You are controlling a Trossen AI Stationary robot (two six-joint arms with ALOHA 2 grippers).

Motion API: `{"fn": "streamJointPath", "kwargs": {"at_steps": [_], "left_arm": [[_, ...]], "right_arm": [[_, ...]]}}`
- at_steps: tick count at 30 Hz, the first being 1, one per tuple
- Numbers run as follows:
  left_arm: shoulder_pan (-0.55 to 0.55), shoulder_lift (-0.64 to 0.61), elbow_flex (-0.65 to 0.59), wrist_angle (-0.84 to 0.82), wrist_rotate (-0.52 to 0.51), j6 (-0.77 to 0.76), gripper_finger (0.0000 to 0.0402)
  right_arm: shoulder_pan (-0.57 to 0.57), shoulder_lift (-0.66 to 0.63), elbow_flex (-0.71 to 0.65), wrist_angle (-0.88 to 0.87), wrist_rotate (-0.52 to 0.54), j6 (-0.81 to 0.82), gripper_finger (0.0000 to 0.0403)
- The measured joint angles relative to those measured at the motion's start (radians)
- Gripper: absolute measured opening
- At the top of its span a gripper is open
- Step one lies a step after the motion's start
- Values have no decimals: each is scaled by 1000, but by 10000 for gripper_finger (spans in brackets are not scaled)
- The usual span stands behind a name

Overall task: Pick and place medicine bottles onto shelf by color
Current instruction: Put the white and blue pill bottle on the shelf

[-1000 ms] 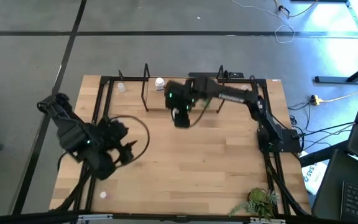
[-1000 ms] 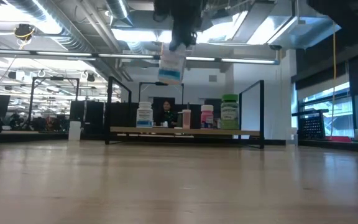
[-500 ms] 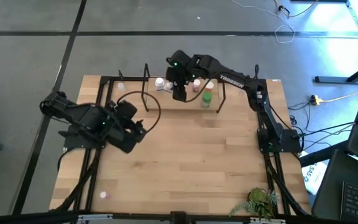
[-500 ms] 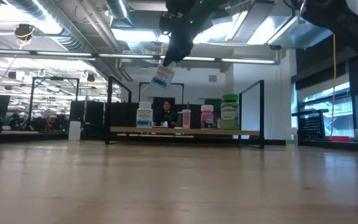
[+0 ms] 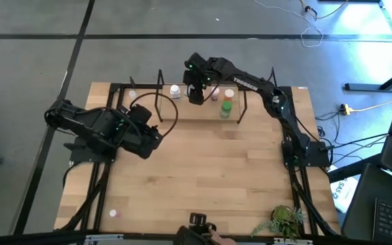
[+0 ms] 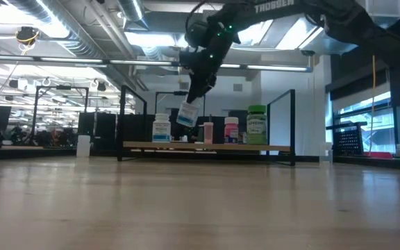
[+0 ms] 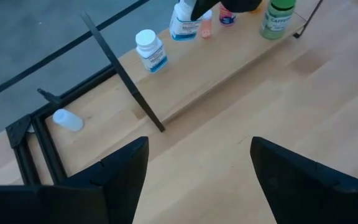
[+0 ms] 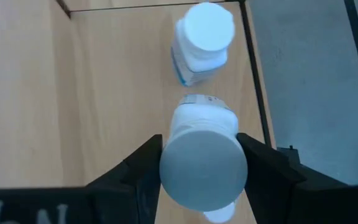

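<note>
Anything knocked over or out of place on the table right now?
One small white bottle stands upright on the table outside the shelf, by the black frame corner. The shelf's bottles stand upright; the right tool holds a white bottle tilted above it.

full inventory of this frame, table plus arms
shelf: one, light wood with black wire uprights, far edge of table
white bottle: one, upright at the shelf's left end
held white bottle: one, tilted, in the air beside it
pink bottles: two, mid shelf
green bottle: one, right of the pink ones
loose pale bottle: one, standing on the table left of the shelf
plant: one, green, near right corner
left gripper: open, over the left half of the table
right gripper: shut on the held bottle, over the shelf
</note>
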Motion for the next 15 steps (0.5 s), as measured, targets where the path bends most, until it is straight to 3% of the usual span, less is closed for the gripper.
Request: {"fn": "streamJointPath", "kwargs": {"at_steps": [15], "left_arm": [[6,0,0,7,5,-5,276]], "right_arm": [[-16,53,0,9,0,-48,185]]}}
